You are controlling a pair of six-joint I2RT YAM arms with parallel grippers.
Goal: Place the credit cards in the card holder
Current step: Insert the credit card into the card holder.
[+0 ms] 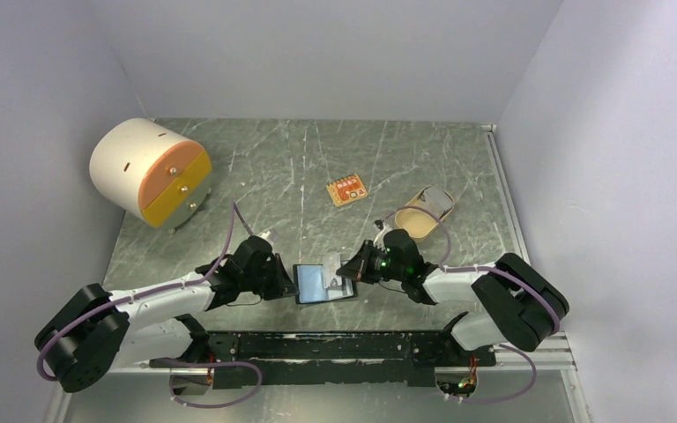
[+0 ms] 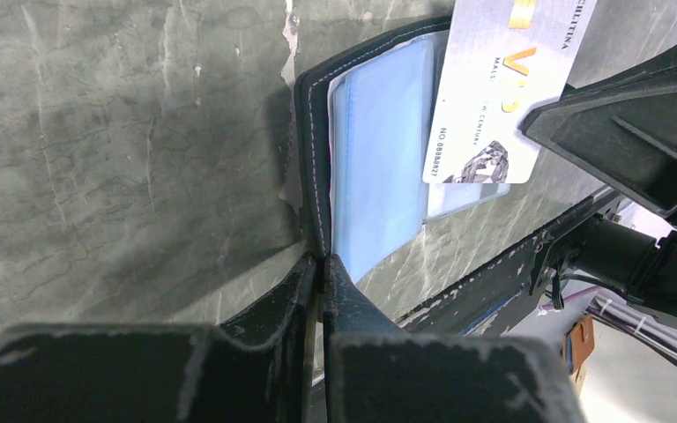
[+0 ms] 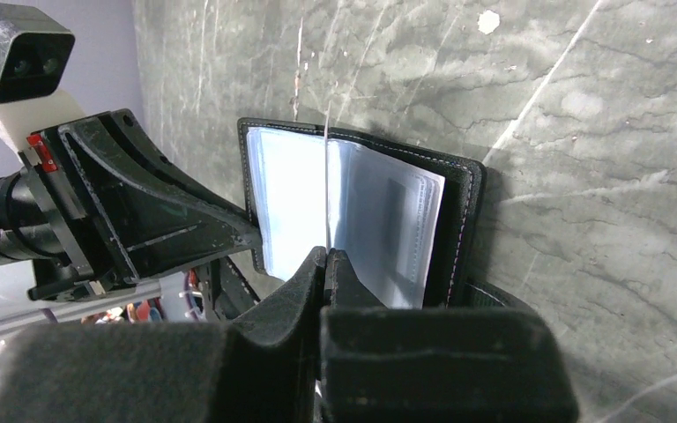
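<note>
left tool clenched on card holder rim, judged floppy; credit card pinched at edge by right tool, judged stiff, slick.

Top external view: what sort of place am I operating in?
Likely an enclosed lab test cell: plain white walls box in a grey-green marbled tabletop, and a black mounting rail for the arms runs along its near edge.

1. Bench: grey-green marbled top, scratched, pale walls around it.
2. White drum at 10 o'clock, lying on its side; its round face is split into an orange, a yellow and a grey-green drawer.
3. Small orange board at 12 o'clock, flat.
4. Tan oval tray at 2 o'clock.
5. Black rail along the 6 o'clock edge.
</note>
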